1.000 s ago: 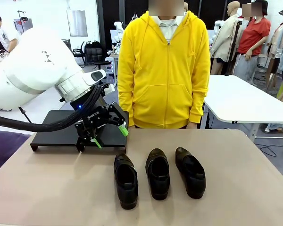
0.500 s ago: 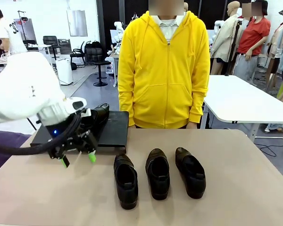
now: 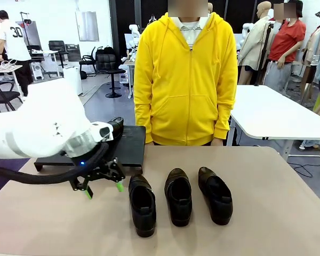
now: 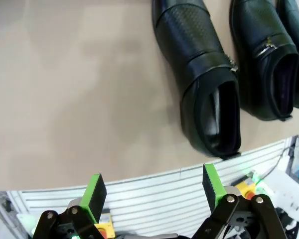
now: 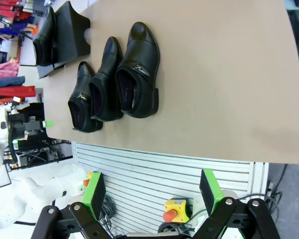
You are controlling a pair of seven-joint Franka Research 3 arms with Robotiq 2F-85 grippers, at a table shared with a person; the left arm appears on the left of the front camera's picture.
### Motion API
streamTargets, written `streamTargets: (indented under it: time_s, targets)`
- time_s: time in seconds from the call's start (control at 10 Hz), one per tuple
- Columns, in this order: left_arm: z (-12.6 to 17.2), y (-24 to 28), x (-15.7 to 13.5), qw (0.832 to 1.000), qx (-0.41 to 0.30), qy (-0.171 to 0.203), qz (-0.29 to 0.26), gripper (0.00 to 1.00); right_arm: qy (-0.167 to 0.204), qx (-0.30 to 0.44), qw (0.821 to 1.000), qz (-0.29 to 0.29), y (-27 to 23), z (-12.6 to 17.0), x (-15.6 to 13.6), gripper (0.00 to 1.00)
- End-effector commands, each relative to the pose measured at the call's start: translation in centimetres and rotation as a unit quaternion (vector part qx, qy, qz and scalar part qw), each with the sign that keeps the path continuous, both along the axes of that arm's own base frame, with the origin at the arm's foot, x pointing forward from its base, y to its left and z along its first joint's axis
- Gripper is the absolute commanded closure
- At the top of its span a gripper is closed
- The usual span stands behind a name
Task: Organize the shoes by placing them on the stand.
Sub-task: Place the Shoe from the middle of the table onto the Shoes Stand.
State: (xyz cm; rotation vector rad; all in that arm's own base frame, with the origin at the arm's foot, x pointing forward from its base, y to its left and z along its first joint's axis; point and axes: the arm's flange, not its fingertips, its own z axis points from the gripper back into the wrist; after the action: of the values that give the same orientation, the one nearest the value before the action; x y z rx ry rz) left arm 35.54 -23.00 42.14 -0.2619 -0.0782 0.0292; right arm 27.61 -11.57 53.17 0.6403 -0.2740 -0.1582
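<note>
Three black shoes lie side by side on the tan table: left [image 3: 142,204], middle [image 3: 178,196], right [image 3: 215,194]. A fourth shoe [image 3: 115,128] rests on the black stand [image 3: 130,146] at the far left, partly hidden by my left arm. My left gripper [image 3: 104,190] hangs open and empty just left of the left shoe's toe. In the left wrist view the gripper [image 4: 154,189] looks down past the left shoe [image 4: 204,84]. My right gripper [image 5: 152,191] is open and empty, off the table's near edge, with the shoes [image 5: 137,74] and the stand [image 5: 72,30] far ahead.
A person in a yellow hoodie [image 3: 186,80] stands at the far edge of the table, hands down. A white table [image 3: 277,114] stands behind on the right. Bare tabletop [image 3: 277,202] lies right of the shoes and along the front.
My left arm has drawn back from over the stand, swung left, then come right and lower toward the left shoe. The shoe on the stand has come into sight. The jaws stayed open.
</note>
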Motion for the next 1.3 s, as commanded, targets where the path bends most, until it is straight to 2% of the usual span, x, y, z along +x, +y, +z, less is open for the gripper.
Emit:
streamTargets:
  time_s: [0.0, 0.1, 0.3, 0.6, 0.8, 0.9, 1.0, 1.1, 1.2]
  targets:
    - [-1.9, -2.6, 1.9, 0.999, 0.002, -0.019, 0.027, 0.0, -0.004, 0.005, 1.0, 0.005, -0.1, 0.3, 0.1, 0.0]
    - [-2.9, -3.7, 2.6, 0.999, 0.005, -0.03, 0.031, 0.0, -0.004, 0.005, 1.0, 0.005, -0.1, 0.3, 0.1, 0.0]
    - [-4.5, -5.5, 3.8, 1.0, 0.008, -0.011, 0.025, 0.0, -0.004, 0.005, 1.0, 0.005, -0.1, 0.3, 0.1, 0.0]
    - [-6.1, -6.5, 3.9, 0.999, 0.033, 0.013, 0.026, 0.0, -0.004, 0.005, 1.0, 0.005, -0.1, 0.3, 0.1, 0.0]
    - [-6.5, -6.8, 3.9, 0.999, 0.04, 0.012, 0.026, 0.0, -0.004, 0.005, 1.0, 0.005, -0.1, 0.3, 0.1, 0.0]
    - [-6.5, -6.9, 4.0, 0.999, 0.043, 0.006, 0.026, 0.21, -0.004, 0.005, 1.0, 0.005, -0.1, 0.3, 0.1, 0.0]
    - [-6.5, -7.0, 4.1, 0.999, 0.046, 0.012, 0.027, 0.81, -0.004, 0.005, 1.0, 0.005, -0.1, 0.3, 0.1, 0.0]
    - [-6.6, -7.1, 4.0, 0.998, 0.047, 0.011, 0.028, 1.0, -0.004, 0.005, 1.0, 0.005, -0.1, 0.3, 0.1, 0.0]
    - [-6.5, -7.0, 4.1, 0.999, 0.044, 0.018, 0.025, 1.0, -0.004, 0.005, 1.0, 0.005, -0.1, 0.3, 0.1, 0.0]
